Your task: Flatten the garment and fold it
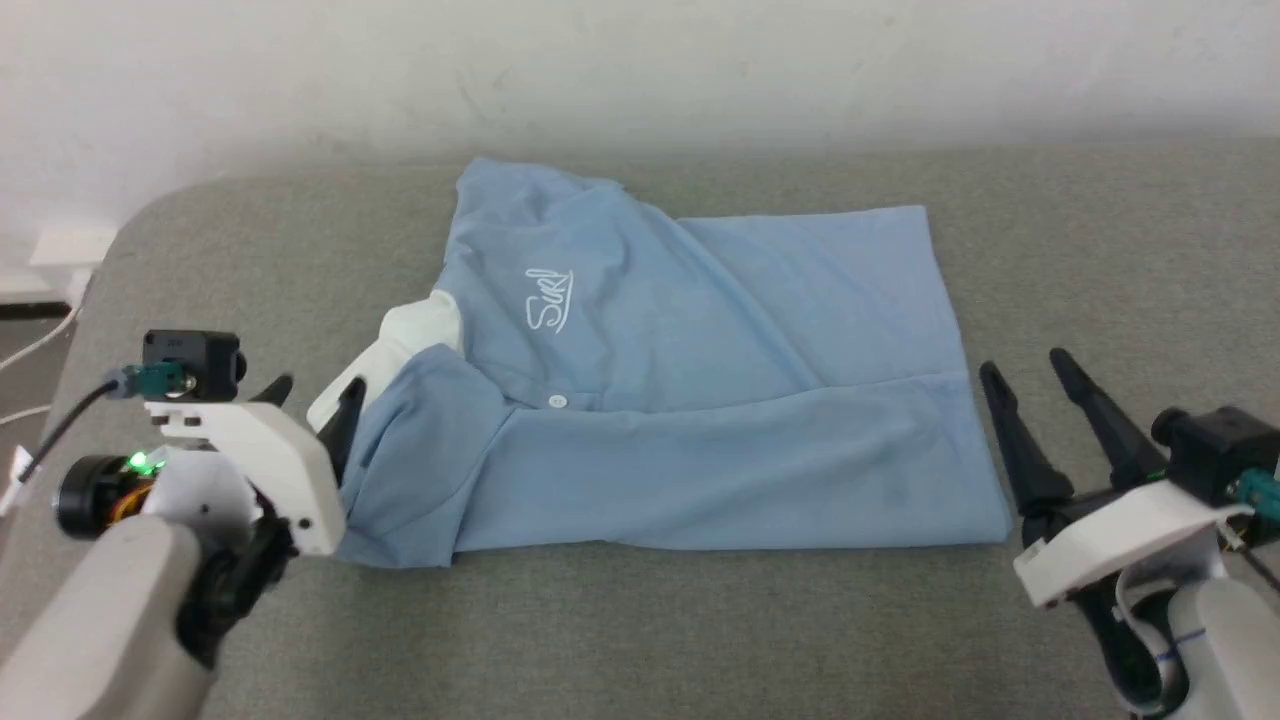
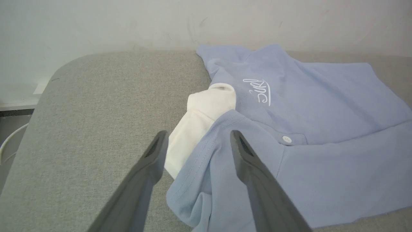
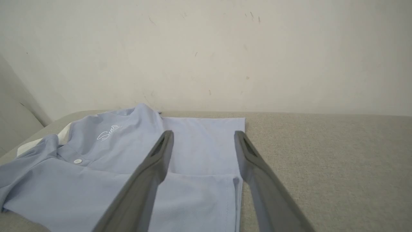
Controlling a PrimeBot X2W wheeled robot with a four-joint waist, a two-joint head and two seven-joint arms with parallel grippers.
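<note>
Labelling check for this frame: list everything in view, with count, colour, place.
garment: 1, light blue polo shirt, partly folded, centre of the head view
collar: 1, white, shirt's left end
chest logo: 1, white cursive, near the collar
button: 1, white, on the placket
padded surface: 1, grey fabric, under the shirt
wall: 1, off-white, behind the surface
cable: 1, white, far left past the surface's edge
left gripper: 1, dark fingers, open, at the collar end
right gripper: 1, dark fingers, open, beside the hem end
</note>
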